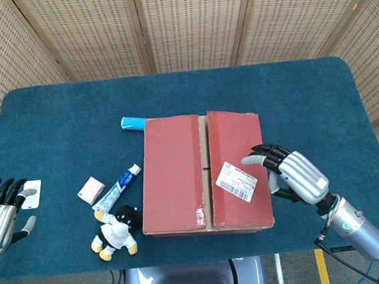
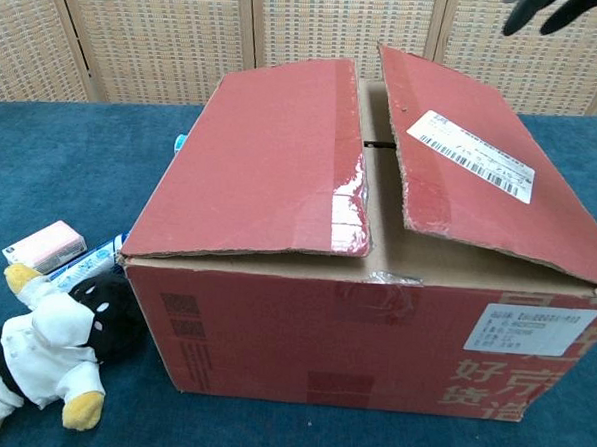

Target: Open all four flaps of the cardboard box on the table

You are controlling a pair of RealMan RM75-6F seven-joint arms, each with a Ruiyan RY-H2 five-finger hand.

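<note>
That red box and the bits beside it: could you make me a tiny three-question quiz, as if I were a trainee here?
1. True or false: the right hand is gripping a flap of the cardboard box.
2. Which lies nearest the plush toy? A) toothpaste tube B) blue roll C) white card
3. Fill in: the white shipping label sits on the ____ top flap in the head view.

Key
1. False; its spread fingers hover above the flap, holding nothing.
2. A
3. right
</note>
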